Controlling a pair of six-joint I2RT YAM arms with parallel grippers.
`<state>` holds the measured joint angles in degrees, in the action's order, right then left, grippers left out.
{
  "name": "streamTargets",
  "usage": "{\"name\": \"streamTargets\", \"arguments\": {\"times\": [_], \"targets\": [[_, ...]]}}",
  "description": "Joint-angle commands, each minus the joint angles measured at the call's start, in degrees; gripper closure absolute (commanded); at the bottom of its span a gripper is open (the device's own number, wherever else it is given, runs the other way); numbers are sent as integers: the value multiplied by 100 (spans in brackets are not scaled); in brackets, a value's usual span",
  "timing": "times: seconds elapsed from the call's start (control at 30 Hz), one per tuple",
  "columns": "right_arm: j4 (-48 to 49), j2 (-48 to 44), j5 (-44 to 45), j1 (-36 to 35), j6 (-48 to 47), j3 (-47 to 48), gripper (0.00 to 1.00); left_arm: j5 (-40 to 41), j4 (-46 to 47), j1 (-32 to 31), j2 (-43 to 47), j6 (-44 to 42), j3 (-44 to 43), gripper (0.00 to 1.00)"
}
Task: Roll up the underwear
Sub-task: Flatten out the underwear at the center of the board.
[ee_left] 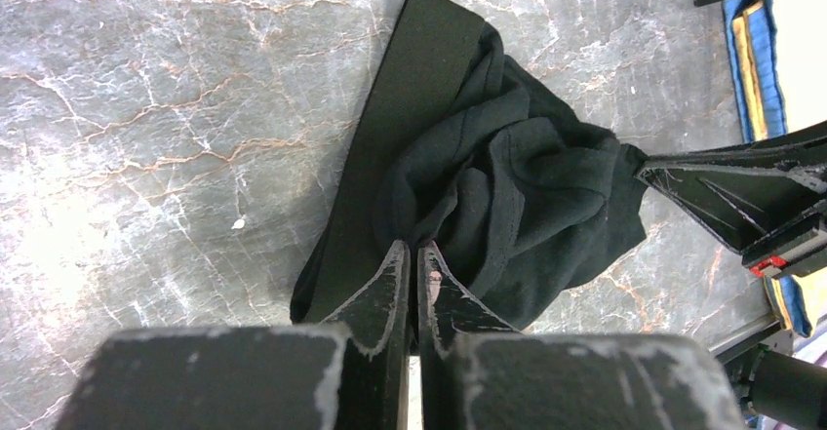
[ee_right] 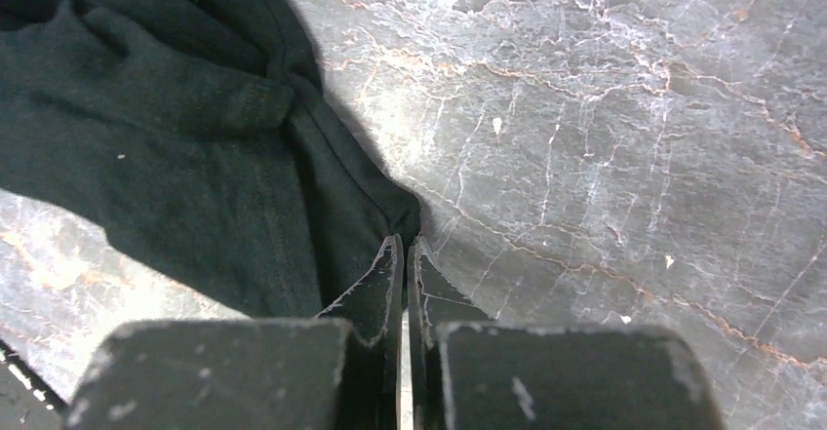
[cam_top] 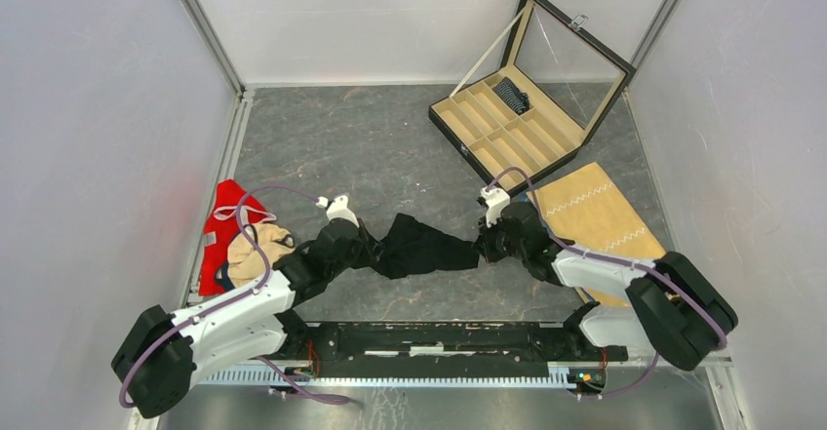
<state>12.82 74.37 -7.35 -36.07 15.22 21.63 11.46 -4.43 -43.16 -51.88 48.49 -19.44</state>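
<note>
Top external view showing black underwear (cam_top: pixel 421 246) lying crumpled mid-surface toward near edge of grey marbled table (cam_top: pixel 390 147), stretching between both arms. Left gripper (ee_left: pixel 412 253) clamping soft bunched folds beside flat waistband (ee_left: pixel 410 89). Right gripper (ee_right: pixel 404 245) pinching opposite seamed corner. Only overhead showing divided box (cam_top: pixel 546 137) sitting at far right corner, striped roll (cam_top: pixel 510 94) lying in one compartment.

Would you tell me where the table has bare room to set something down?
Bare tabletop lies beyond the black underwear, between the clothes pile and the box, and in the strip before the base rail. The right side is crowded: box, tan cloth, right arm.
</note>
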Motion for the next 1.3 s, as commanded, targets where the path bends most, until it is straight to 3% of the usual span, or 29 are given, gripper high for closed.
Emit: {"name": "streamTargets", "arguments": {"times": [0.0,0.4,0.5,0.6,0.7,0.87,0.97,1.07,1.27], "targets": [[76,-735,42,-3,-16,-52,100,21,166,-9,-15,53,-379,98],[-1595,-2139,1575,9,-907,2712,100,775,-505,441,-516,-873,-2984,98],[-1786,-2508,1700,11,-892,2726,100,854,-516,456,-331,-955,-3164,98],[-2086,-2940,1714,5,-684,2237,100,880,-516,453,91,-782,-2657,97],[-2401,-3435,1789,10,-109,1295,96,697,-529,449,492,-342,-1725,82],[-2576,-4301,1301,7,1219,-563,63,-162,-400,448,1132,815,265,53],[-2517,-4831,1202,5,1715,-1292,54,-487,-278,448,1648,1430,1150,35],[-2602,-4990,1465,6,1693,-1231,49,-375,-627,450,2197,1613,1278,19],[-2542,-4266,1674,9,1018,-475,34,698,-1563,448,2188,1076,285,11]]}}
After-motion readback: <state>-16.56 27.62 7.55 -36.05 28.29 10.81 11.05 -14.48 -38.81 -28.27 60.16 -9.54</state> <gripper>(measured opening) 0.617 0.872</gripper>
